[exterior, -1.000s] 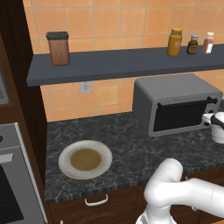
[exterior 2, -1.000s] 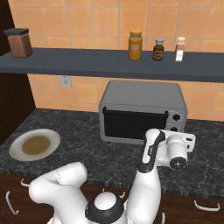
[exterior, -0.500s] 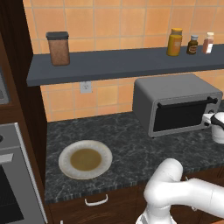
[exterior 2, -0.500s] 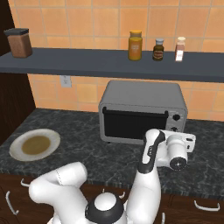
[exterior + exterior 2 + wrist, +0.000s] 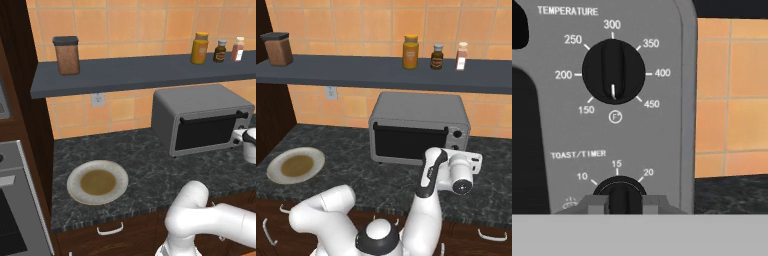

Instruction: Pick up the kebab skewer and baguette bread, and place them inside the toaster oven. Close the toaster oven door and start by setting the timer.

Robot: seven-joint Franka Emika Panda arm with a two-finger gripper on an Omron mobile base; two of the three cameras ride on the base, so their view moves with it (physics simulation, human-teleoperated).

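The grey toaster oven (image 5: pixel 200 117) (image 5: pixel 416 120) stands on the dark counter, and its dark glass door (image 5: pixel 207 131) (image 5: pixel 408 142) is shut. My gripper (image 5: pixel 623 202) is pressed up to the control panel on the oven's right side, where its hand (image 5: pixel 460 172) (image 5: pixel 248 144) shows. Its two fingertips (image 5: pixel 594 202) sit on either side of the toast/timer knob (image 5: pixel 619 192) and hold its rib. Above it the temperature knob (image 5: pixel 613 71) points straight down. The kebab skewer and the baguette bread are out of view.
A round plate (image 5: pixel 97 182) (image 5: pixel 296 165) with a brown centre lies on the counter to the left. The wall shelf (image 5: pixel 140 72) carries a brown canister (image 5: pixel 66 55) and spice bottles (image 5: pixel 411 51). A steel range edge (image 5: pixel 15 200) is at far left.
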